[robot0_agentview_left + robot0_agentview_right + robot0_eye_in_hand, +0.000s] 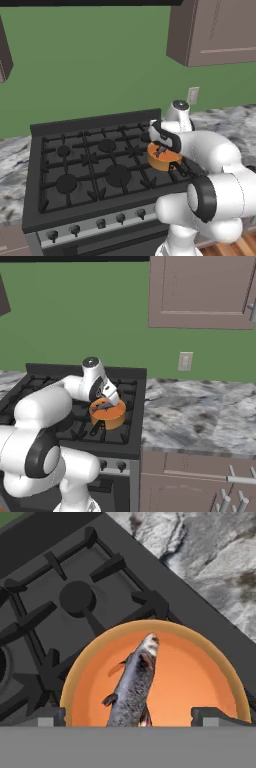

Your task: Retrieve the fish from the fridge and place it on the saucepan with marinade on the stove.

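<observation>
my gripper (pixel 128 714) jaws wide apart, holding nothing, just above pan | fish (pixel 134 687) lies inside saucepan (pixel 200 677) on stove (pixel 45 612), right-front burner | prob light, stiffish, slick skin | if regrip: across mid-body, not tail or head

Bare grates (pixel 80 165) left of saucepan (pixel 200 677); counter (pixel 200 416) bare right.

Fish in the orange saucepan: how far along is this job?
Done: the slim dark grey fish lies inside the short round orange saucepan on the black gas stove. In hand: nothing; the end effector is open, its tips either side of the fish. Left: probably just lifting the arm away.
</observation>
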